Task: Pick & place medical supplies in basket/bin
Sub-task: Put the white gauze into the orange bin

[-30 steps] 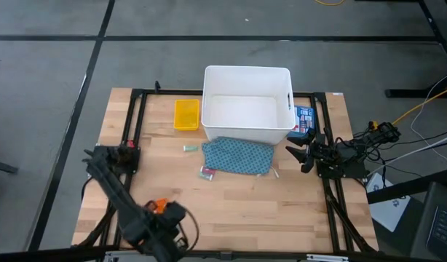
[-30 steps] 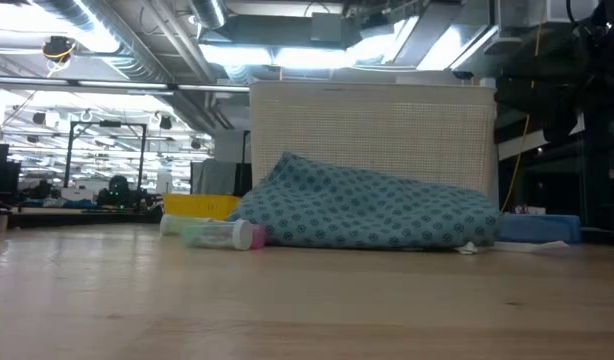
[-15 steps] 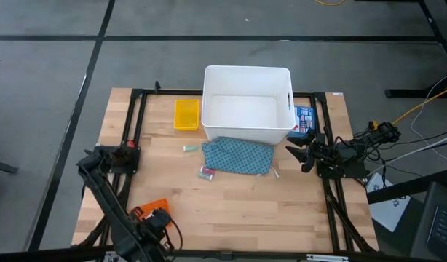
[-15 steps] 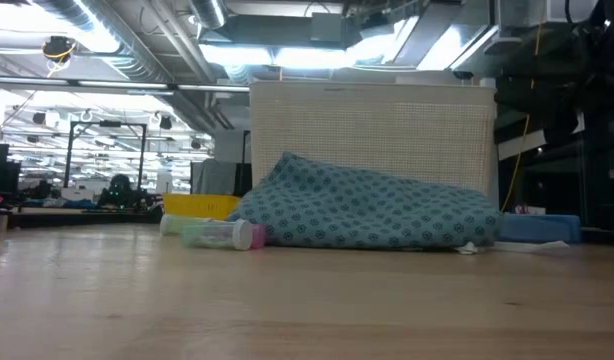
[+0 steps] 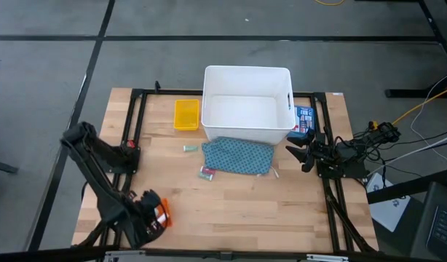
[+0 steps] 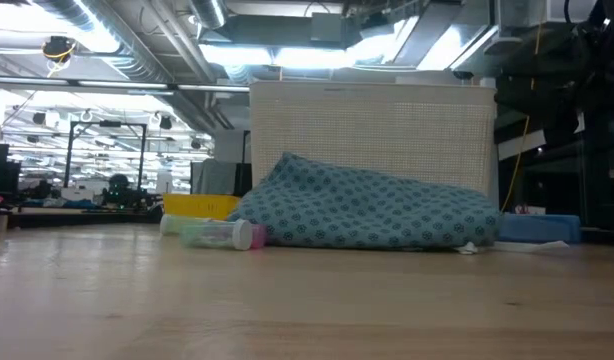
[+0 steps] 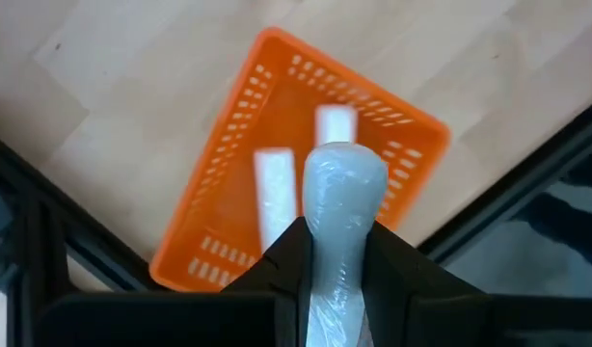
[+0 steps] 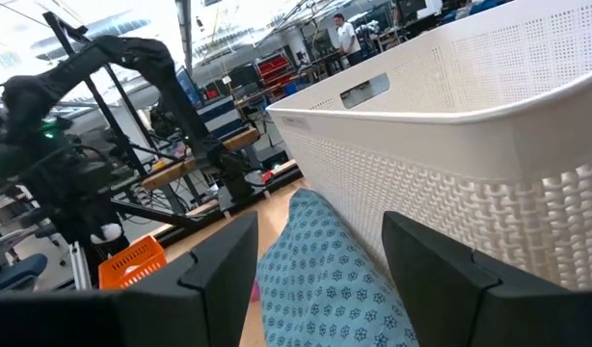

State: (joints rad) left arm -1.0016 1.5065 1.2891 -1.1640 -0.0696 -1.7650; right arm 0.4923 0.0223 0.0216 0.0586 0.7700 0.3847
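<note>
My left gripper [image 5: 145, 216] is at the table's near left corner, shut on a small white roll [image 7: 342, 183] above the orange tray [image 7: 228, 183]. Two more white rolls [image 7: 275, 198] [image 7: 336, 123] lie in that tray. The teal patterned pouch [image 5: 238, 156] lies on the table against the near wall of the big white bin [image 5: 247, 76]. A pale green piece [image 5: 190, 148] and a pink-red piece [image 5: 207, 172] lie left of the pouch. My right gripper [image 5: 300, 153] waits open at the table's right side, facing the pouch [image 8: 325, 280]. My left gripper pinches the white roll between its two fingers [image 7: 288, 262], which lie along its sides. The roll's free end [image 7: 345, 164] sticks out beyond the fingertips. The fingers point down at the tray. The roll hangs clear above the orange tray.
A yellow tray [image 5: 186, 114] stands left of the bin. A blue printed box [image 5: 304, 118] lies right of it. Black frame rails [image 5: 133, 124] run along the table's left and right sides. Bare wood lies between the pouch and the near edge.
My left arm has swung, its elbow going toward the table's left edge. Its gripper has shifted a little left at the near left corner, still shut on the roll over the orange tray.
</note>
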